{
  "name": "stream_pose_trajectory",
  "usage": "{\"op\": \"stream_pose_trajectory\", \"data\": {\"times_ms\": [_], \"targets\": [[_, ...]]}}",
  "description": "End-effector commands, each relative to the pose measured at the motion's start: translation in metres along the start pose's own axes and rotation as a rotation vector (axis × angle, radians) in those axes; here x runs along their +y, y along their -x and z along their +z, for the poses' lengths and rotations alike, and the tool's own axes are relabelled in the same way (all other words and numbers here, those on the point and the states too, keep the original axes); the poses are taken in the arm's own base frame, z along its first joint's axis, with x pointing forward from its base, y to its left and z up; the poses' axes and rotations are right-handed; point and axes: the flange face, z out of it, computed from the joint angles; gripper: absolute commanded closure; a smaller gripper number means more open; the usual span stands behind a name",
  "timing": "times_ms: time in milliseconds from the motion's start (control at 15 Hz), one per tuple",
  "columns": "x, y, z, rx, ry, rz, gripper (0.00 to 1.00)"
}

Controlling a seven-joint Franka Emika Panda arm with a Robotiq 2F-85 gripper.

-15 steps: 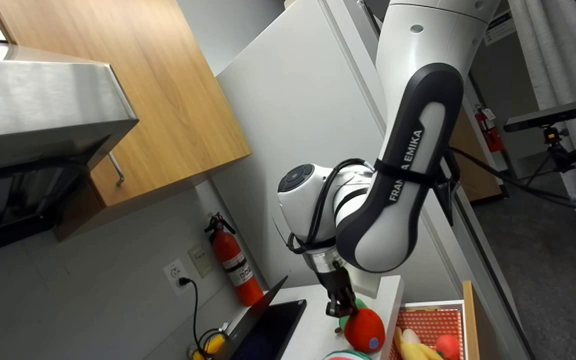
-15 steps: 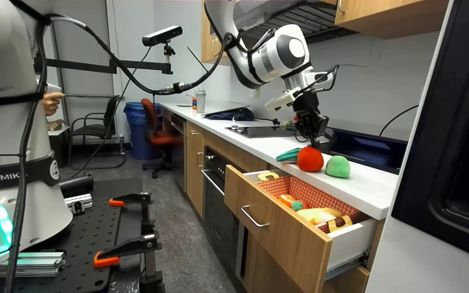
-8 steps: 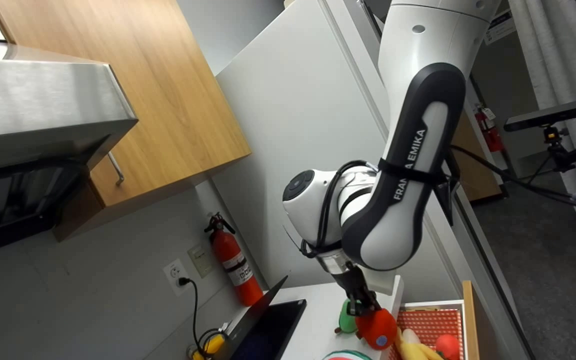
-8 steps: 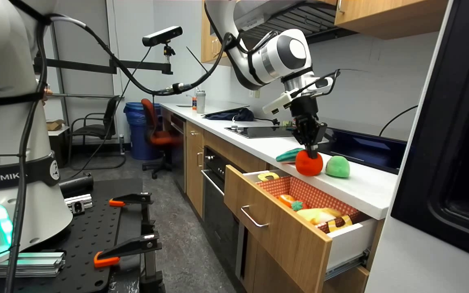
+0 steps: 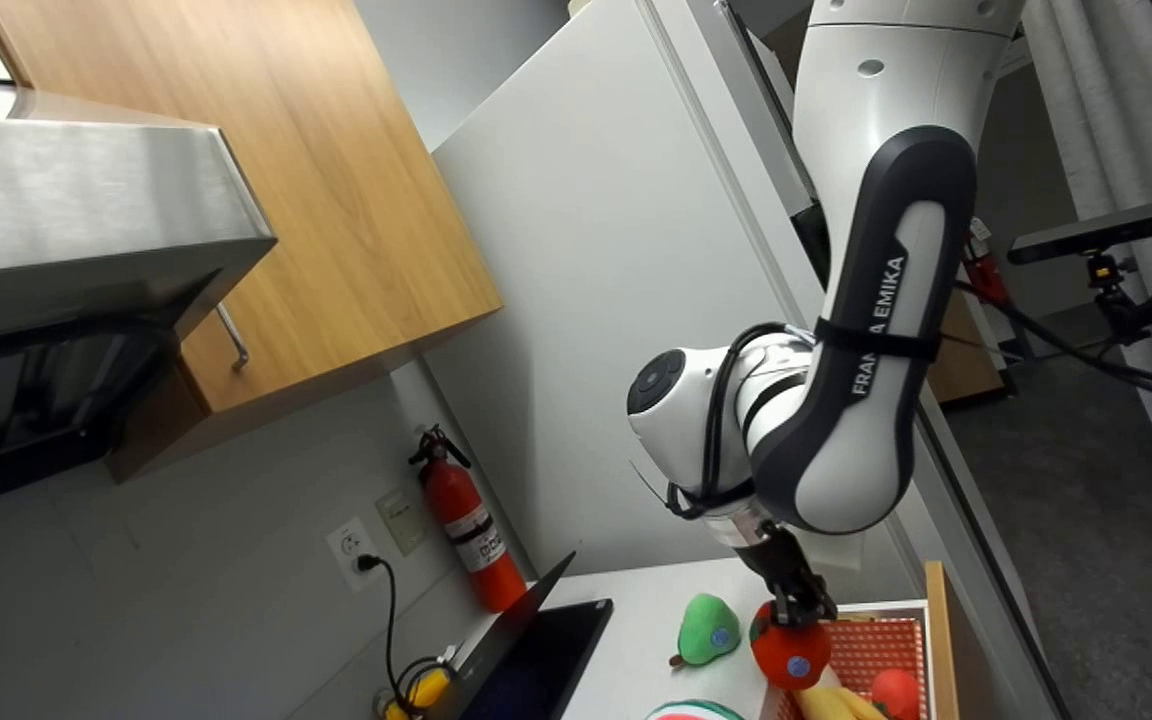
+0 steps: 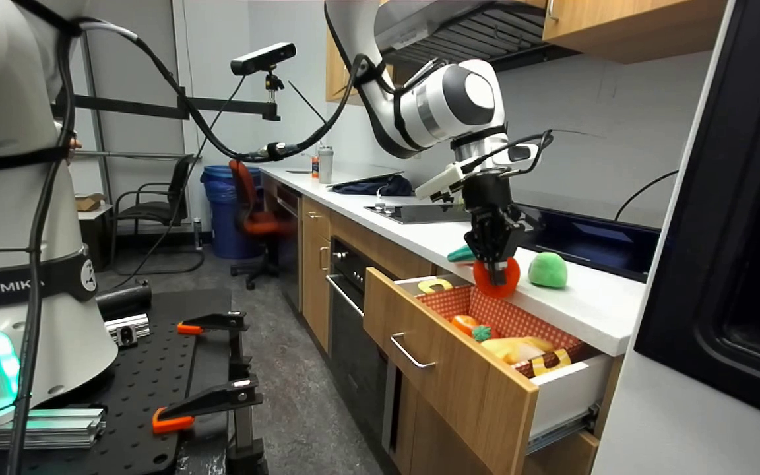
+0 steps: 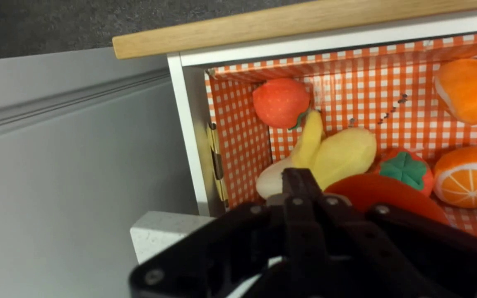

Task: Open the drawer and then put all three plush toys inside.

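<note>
1. There it was, the red plush toy [image 5: 786, 650], right at the front edge of the counter [image 6: 591, 300], bulging out above the open drawer [image 6: 459, 379]; whether it leaned on that edge or hung just clear, I couldn't tell!
2. And here was the danger; a round toy with no clear grip on it could roll or slip away, and too hard a sideways shove could carry it past the drawer; let loose too soon, it might simply settle back on the counter.
3. Now the fingers [image 7: 300, 184]; pressed together, tips out over the drawer, with the red plush toy seemingly against them, to their right in the wrist view and not visibly between them; a nipped fold of cloth was possible, but hidden.
4. Farther out sat the green plush toy [image 6: 547, 270], on the counter, near but apart; another one yet to go in.
</note>
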Motion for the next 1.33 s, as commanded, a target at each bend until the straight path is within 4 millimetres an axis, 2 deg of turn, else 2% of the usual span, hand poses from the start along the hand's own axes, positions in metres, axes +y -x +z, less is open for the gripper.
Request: {"op": "stream_pose_trajectory", "data": {"times_ms": [0, 333, 667, 1000, 1267], "targets": [[0.007, 0.012, -0.005, -0.008, 0.01, -0.016, 1.0], [0.009, 0.015, -0.007, -0.007, 0.01, -0.016, 1.0], [0.011, 0.009, -0.015, 0.026, 0.006, 0.0, 1.0], [0.01, -0.011, -0.037, 0.134, 0.015, -0.006, 1.0], [0.001, -0.032, -0.055, 0.228, -0.002, -0.012, 1.0]]}}
